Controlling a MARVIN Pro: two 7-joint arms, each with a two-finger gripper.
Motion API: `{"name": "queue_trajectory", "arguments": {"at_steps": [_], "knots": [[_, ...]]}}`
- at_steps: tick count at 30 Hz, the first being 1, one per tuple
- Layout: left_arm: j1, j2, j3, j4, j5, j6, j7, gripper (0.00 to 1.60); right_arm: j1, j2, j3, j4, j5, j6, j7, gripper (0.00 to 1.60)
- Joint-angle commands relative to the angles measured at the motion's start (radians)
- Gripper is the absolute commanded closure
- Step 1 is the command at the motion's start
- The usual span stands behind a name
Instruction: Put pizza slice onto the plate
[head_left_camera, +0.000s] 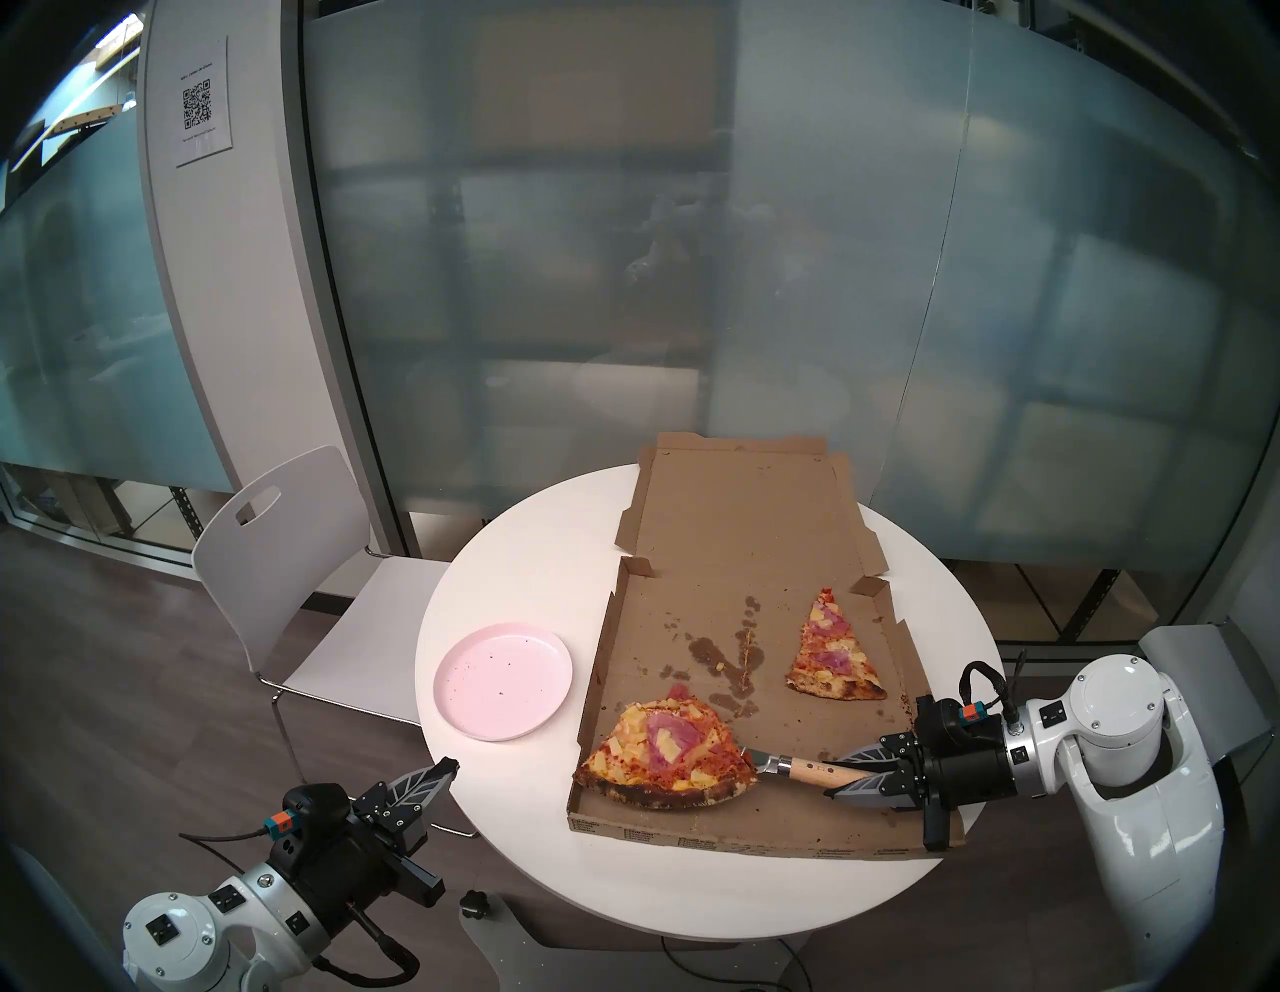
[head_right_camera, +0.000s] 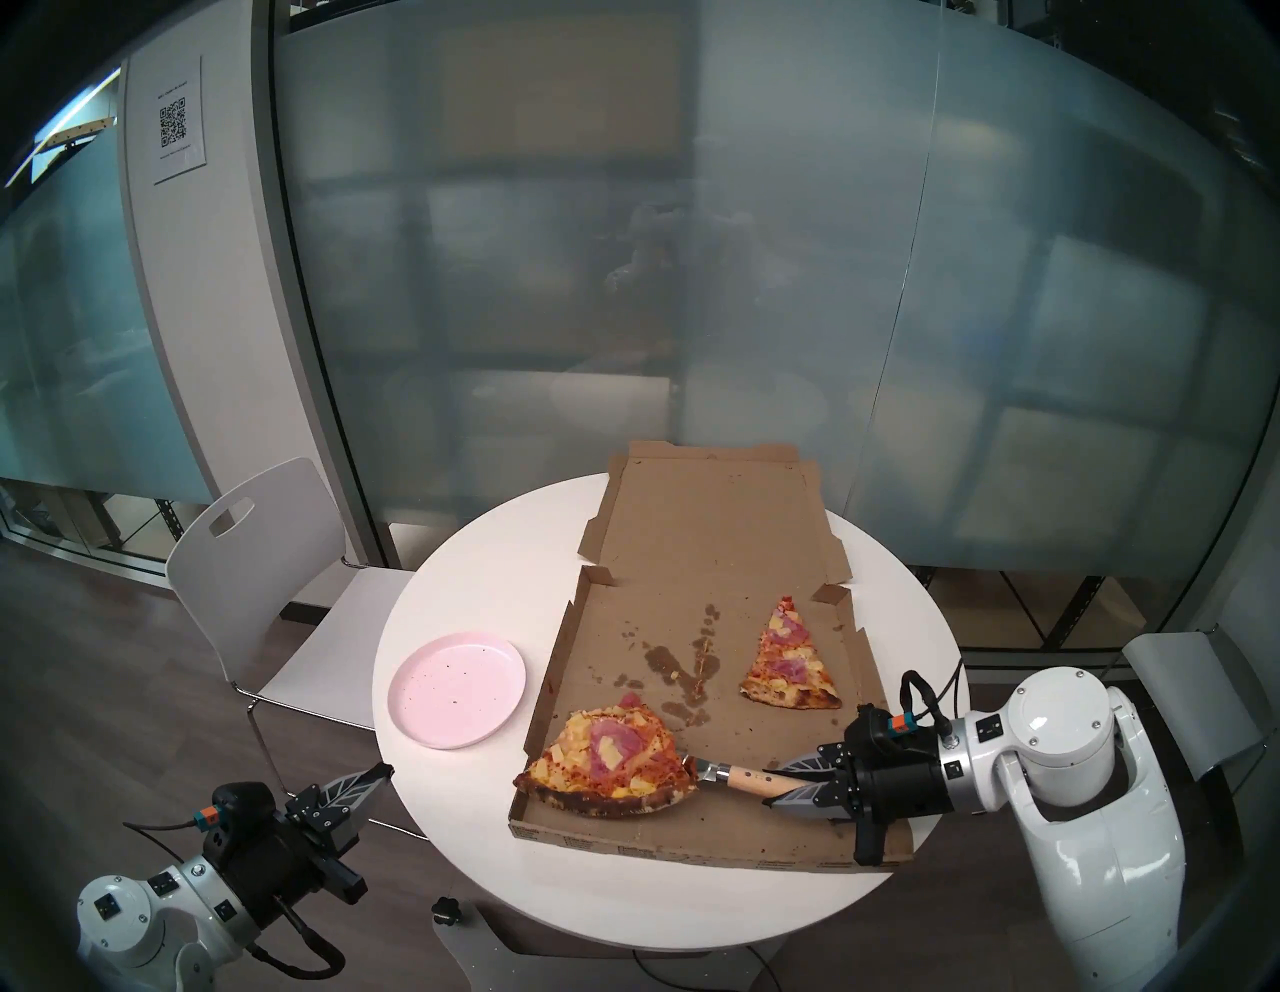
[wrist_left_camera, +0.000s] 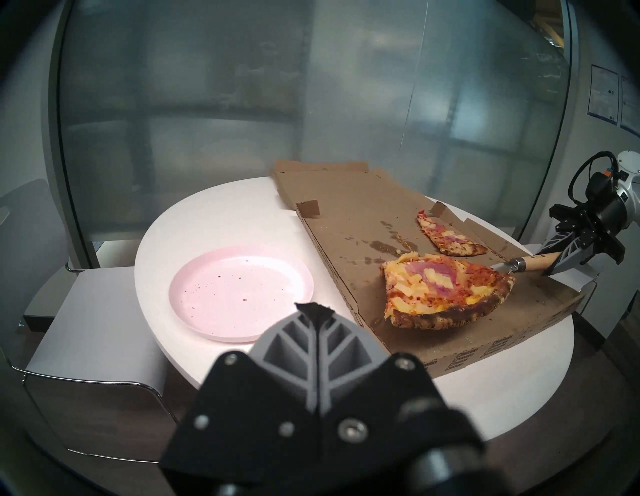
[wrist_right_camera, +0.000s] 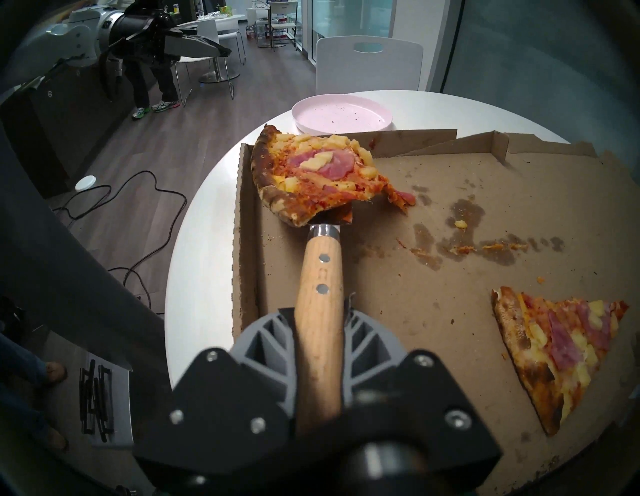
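The pizza slice, wide with ham, pineapple and a charred crust, rides on the metal blade of a wooden-handled server at the box's front left corner. Its left edge reaches over the box wall. My right gripper is shut on the server's handle, to the right of the slice. The pale pink plate sits on the white table to the left of the box, with only a few crumbs on it. My left gripper is shut and empty at the table's front left edge, just in front of the plate.
The open cardboard pizza box covers the right half of the round table. A smaller pale-crusted slice lies at its right side. A white chair stands behind the table on the left. A frosted glass wall is behind.
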Motion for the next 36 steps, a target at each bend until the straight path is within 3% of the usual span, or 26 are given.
{"name": "queue_trajectory", "arguments": {"at_steps": [1,10,30,34,36], "knots": [[0.027,-0.021,-0.037,-0.025,-0.04,-0.024,-0.012,1.6,0.086,0.002,-0.029,-0.034,0.01,0.023,-0.005,1.6],[0.032,-0.036,-0.09,-0.017,-0.084,-0.028,-0.027,1.6,0.17,0.002,-0.08,-0.039,0.01,0.058,-0.016,1.6],[0.02,-0.059,-0.214,0.03,-0.193,-0.023,-0.061,1.6,0.358,-0.05,-0.284,0.029,-0.016,0.113,-0.11,1.6],[0.015,-0.058,-0.232,0.041,-0.208,-0.02,-0.067,1.6,0.452,-0.066,-0.36,0.079,-0.032,0.129,-0.098,1.6],[0.014,-0.057,-0.238,0.043,-0.212,-0.019,-0.07,1.6,0.424,-0.08,-0.352,0.065,-0.035,0.124,-0.12,1.6]]}}
